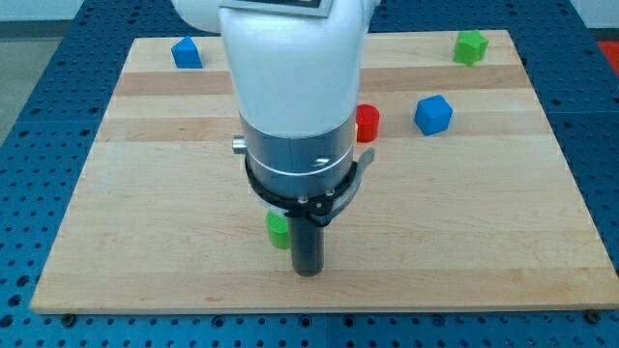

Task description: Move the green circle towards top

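blue block, far left: a blue block [187,52] sits near the worktop's [145,222] top-left corner; well apart from our path; no threat.
green circle: the green circle [279,230] lies low on the board, partly hidden behind our arm; only its left part shows, so we take its round shape from the task.
our tool: we carry no jaws, so open or closed does not apply and nothing is held; my tip [308,273] rests just to the right of the green circle and slightly below it.
main risk: from this offset, a push toward the top would likely clip the circle's right edge; it could skid to the view's left instead of upward; we judge the tip must get squarely beneath it first.
red block: a red block [368,123] stands further up, right of the arm; if the circle veers right it might collide.
blue cube: a blue cube [433,114] sits beside the red one, apart.
green block, far right: a green block [471,46] near the top-right corner; not to be mistaken for our target.
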`<action>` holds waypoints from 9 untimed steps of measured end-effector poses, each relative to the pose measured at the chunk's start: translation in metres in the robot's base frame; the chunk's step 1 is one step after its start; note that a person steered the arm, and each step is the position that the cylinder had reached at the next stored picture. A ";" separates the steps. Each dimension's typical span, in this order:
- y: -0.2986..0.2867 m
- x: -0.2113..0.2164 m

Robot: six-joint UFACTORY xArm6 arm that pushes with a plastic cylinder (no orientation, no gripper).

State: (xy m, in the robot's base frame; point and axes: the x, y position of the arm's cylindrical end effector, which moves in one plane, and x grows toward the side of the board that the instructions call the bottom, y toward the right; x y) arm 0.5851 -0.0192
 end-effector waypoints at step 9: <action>-0.067 -0.139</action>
State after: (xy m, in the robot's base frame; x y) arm 0.4458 -0.0863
